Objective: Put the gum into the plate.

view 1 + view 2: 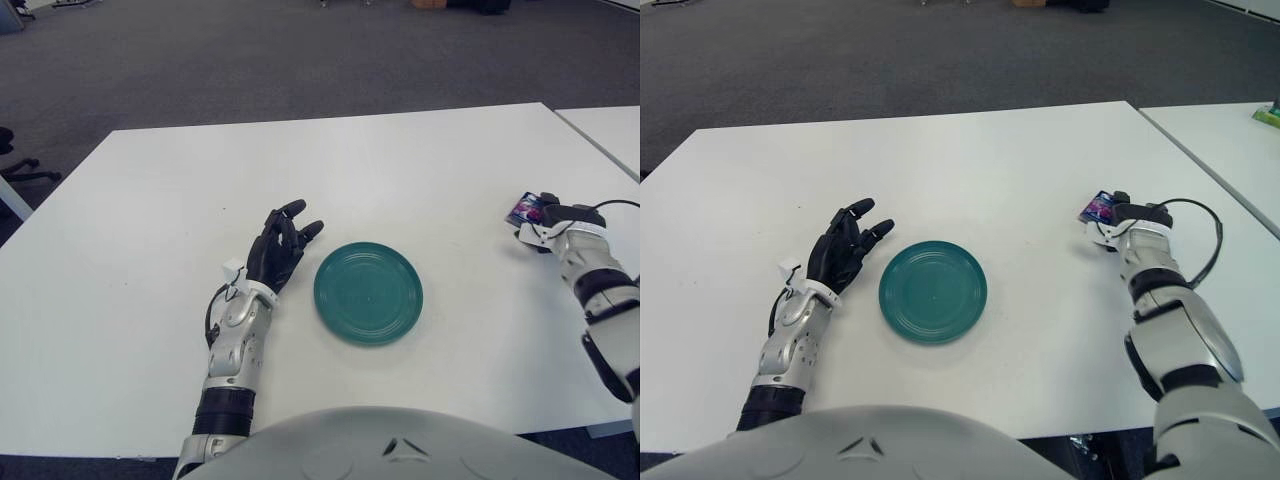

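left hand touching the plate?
Apart. The left eye view shows bare white table between the left hand fingertips and the green plate rim.

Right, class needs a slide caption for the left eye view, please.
Right hand sits open by the gum at the table's right; open left hand beside green plate.

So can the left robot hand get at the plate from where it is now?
Probably yes: the left robot hand sits open just left of the green plate, nothing between them.
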